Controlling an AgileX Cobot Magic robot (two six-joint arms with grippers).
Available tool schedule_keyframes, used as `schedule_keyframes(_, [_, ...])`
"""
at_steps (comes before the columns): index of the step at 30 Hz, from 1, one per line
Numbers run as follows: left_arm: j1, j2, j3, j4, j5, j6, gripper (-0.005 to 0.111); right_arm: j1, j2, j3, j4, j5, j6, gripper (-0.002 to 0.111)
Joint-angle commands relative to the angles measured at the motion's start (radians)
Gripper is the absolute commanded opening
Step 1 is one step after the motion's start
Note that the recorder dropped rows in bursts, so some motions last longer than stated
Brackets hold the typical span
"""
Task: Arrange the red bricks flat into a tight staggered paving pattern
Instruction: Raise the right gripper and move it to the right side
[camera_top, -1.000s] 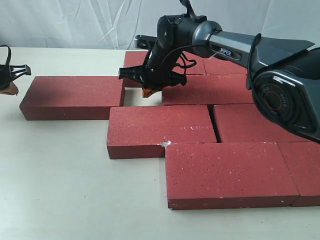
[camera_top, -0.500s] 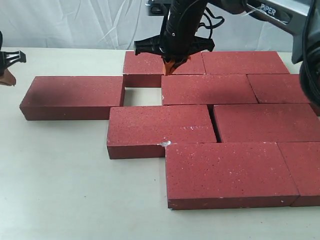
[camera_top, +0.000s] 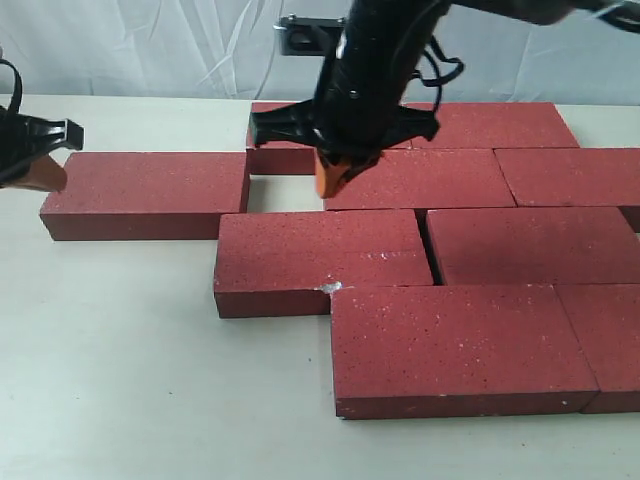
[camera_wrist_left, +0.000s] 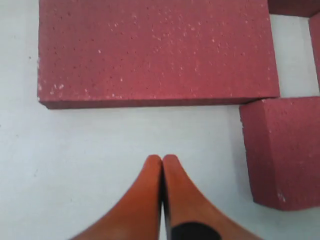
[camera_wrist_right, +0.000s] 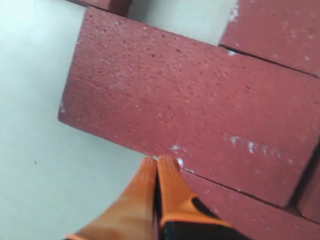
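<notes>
The table (camera_top: 120, 340) is pale cream, and a creased white cloth (camera_top: 150, 50) hangs behind it. The right gripper (camera_top: 334, 178) has its orange fingertips (camera_wrist_right: 167, 175) pressed together and holds nothing. It hangs above the left end of a second-row brick (camera_top: 420, 178). It does not touch this brick. The left gripper (camera_top: 40, 172) is also closed tight and empty, and its fingertips (camera_wrist_left: 150, 172) are over bare table. It is near the left end of a lone brick (camera_top: 150, 190). The red bricks (camera_top: 320, 255) lie flat in staggered rows on the right part of the table. Most of them are close together. A small gap of bare table (camera_top: 285, 192) separates the lone brick from the second-row brick.
</notes>
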Motion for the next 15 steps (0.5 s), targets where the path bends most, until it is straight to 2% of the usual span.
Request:
schedule_keyframes(1, [-0.009,-0.095,0.111,0.003,0.029,-0.004,0.000,-0.087,-0.234,0.279,-0.012,-0.115,-0.040,-0.001])
schedule_keyframes(4, [-0.009,-0.147,0.170,-0.004,0.044,-0.004,0.000,-0.238,-0.421,0.501,-0.012,-0.187,-0.090,-0.001])
schedule_keyframes(9, [-0.057,-0.183,0.187,-0.008,0.044,-0.005,0.000,-0.494,-0.595,0.697,-0.010,-0.242,-0.187,-0.001])
schedule_keyframes(11, [-0.091,-0.183,0.187,-0.005,0.041,-0.023,0.000,-0.526,-0.633,0.739,-0.010,-0.319,-0.187,-0.001])
schedule_keyframes(15, [-0.130,-0.183,0.187,-0.007,0.007,-0.047,0.000,-0.526,-0.645,0.782,-0.001,-0.389,-0.187,-0.001])
